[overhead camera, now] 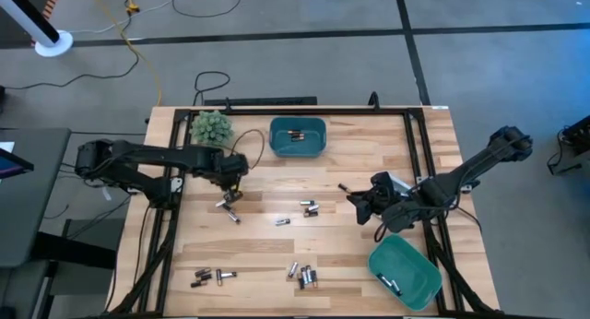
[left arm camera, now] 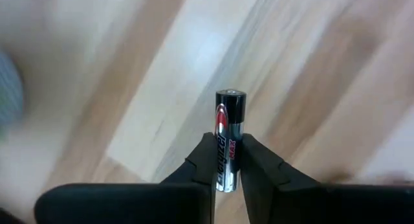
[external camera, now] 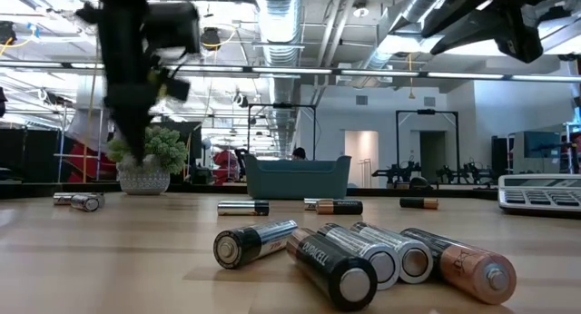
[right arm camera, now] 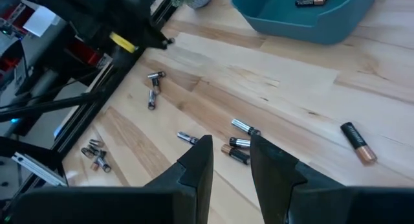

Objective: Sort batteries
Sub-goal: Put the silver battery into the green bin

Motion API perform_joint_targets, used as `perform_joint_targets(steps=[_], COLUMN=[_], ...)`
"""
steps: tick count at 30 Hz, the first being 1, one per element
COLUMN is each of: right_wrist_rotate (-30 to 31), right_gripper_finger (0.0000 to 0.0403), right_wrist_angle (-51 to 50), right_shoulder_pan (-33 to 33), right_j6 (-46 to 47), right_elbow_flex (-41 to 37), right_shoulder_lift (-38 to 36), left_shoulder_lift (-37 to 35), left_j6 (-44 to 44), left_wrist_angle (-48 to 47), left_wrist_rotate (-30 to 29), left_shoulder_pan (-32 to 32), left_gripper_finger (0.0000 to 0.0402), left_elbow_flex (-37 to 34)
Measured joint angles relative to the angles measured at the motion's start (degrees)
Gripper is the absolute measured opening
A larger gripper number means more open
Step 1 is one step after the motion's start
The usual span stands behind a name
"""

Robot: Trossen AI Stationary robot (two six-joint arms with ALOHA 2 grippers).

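Your left tool [left arm camera: 226,160] grips a battery [left arm camera: 228,138]; carry it to the 4 o'clock bin [overhead camera: 298,136] while the right tool [right arm camera: 228,160] waits narrow.

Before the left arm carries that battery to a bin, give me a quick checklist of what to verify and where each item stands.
1. Grip: left gripper is shut on a black-and-silver cylindrical battery, held near its lower end: ok.
2. Battery lifted off the light wooden table: ok, judging by the low view.
3. Teal plastic bin at the far edge open, with a few cells inside: ok.
4. Right gripper open, empty, apart from the left arm: ok.
5. Small green potted plant close beside the left arm: not ok, watch clearance.
6. Which bin suits this cell size: cannot tell.
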Motion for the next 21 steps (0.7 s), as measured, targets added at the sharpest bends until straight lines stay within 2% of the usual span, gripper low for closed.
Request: perform_joint_targets(steps=[6, 12, 15, 21], right_wrist_rotate=[-0.17, -0.16, -0.16, -0.14], right_gripper_finger=[0.0118, 0.0118, 0.0118, 0.0118], right_wrist_angle=[-3.54, -4.87, -6.10, -5.18], right_shoulder_pan=[0.26, 0.15, -0.27, -2.14], right_j6=[1.42, 1.17, 1.14, 1.07], right_elbow_flex=[0.00, 0.00, 0.00, 0.00], right_shoulder_lift=[-2.95, -4.97, -5.69, -6.46], left_shoulder_lift=[-0.07, 1.97, 7.49, 24.34], left_j6=[5.95, 10.75, 11.99, 17.47], left_wrist_angle=[2.39, 12.65, 14.95, 20.11], left_wrist_rotate=[0.87, 1.62, 1.37, 1.40], left_shoulder_pan=[-1.75, -6.78, -9.74, -15.56], left_gripper_finger=[0.0035, 0.0035, 0.0035, 0.0035], left_elbow_flex=[13.89, 21.05, 23.90, 32.82])
